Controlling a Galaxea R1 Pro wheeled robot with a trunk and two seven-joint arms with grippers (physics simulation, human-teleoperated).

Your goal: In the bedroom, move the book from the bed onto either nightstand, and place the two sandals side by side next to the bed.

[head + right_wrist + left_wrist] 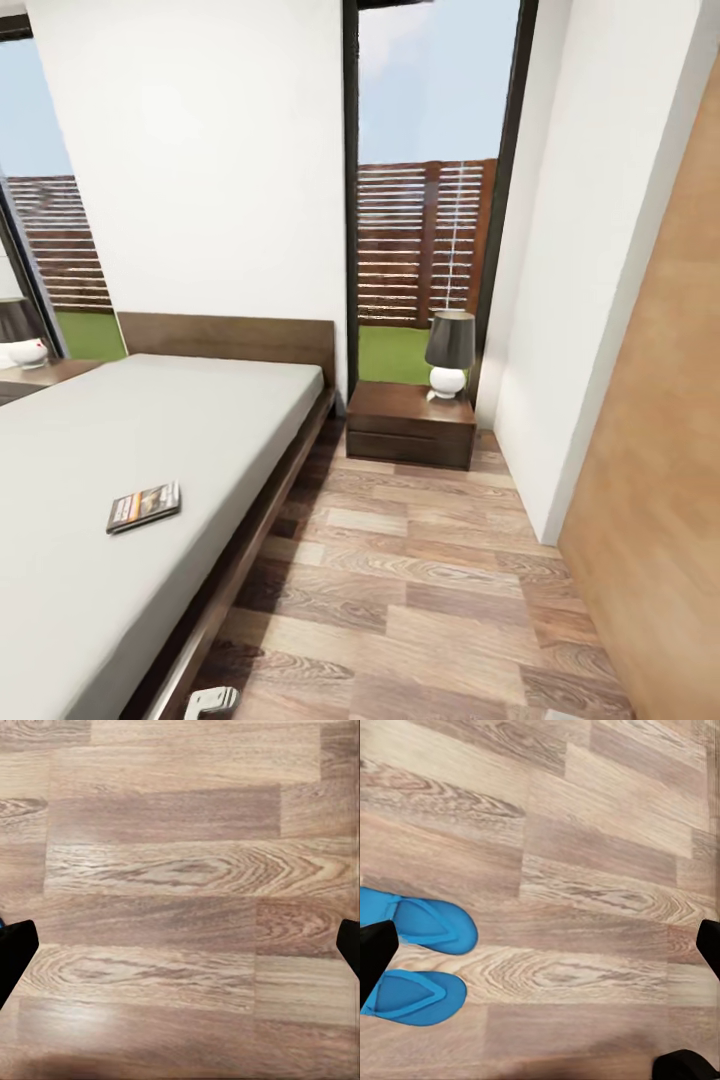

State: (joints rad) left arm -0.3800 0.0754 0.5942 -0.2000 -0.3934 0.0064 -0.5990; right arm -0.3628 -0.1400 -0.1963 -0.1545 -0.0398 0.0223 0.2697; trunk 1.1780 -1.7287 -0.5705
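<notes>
Bedroom walls (210, 150) are flat white, broken by tall dark-framed windows (430, 180) that look onto a slatted wooden fence and grass. From the head view the bed (150, 440) is the biggest thing, a smooth pale grey mattress on a dark brown platform frame with a flat headboard (230, 335). On the mattress, nearer the floor-side edge, the book (144, 506) lies flat, thin and dark with an orange band. Beyond the bed's corner stands the nightstand (410, 425), boxy, dark and glossy, carrying a lamp (449, 355) with a grey shade. The left wrist view adds the two blue sandals (427, 926) side by side on the wood-grain plank floor (585, 870), soft-edged with thin straps. Left gripper (540, 952) and right gripper (180, 945) both have their black fingers spread wide, the left over the sandals and planks, the right over bare planks.
</notes>
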